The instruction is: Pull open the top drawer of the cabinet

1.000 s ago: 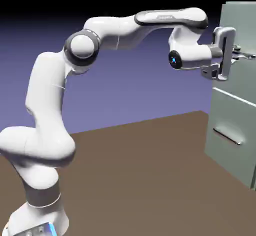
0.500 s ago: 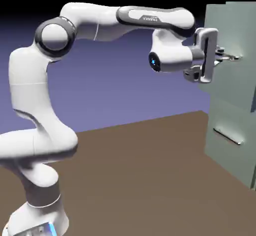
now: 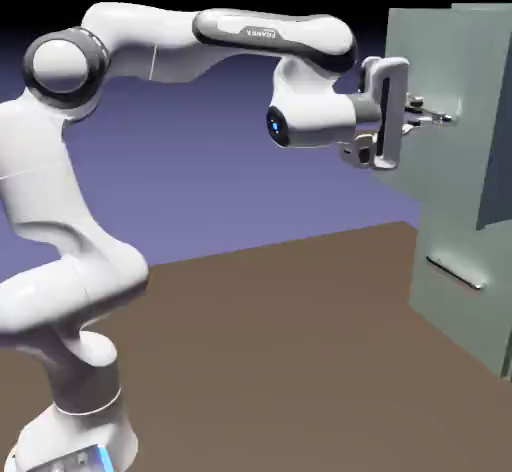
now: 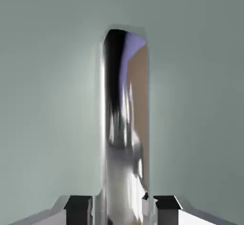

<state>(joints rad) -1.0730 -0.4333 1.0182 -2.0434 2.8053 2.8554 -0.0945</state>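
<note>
Pulling leftward in the exterior view, jaws of the white two-finger gripper (image 3: 432, 117) pinch the thin silver bar handle (image 4: 125, 124), and the pale grey-green top drawer (image 3: 440, 80) now juts further from the tall cabinet (image 3: 470, 290), partly open.

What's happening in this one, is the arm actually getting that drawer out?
Yes. The white arm's gripper is shut on the bar handle of the top drawer, and the hand view shows the shiny bar clamped between the two fingertips. In the exterior view the drawer front stands well out from the cabinet body and has come further out over the last second as the arm drew back. The lower drawer is shut.
</note>
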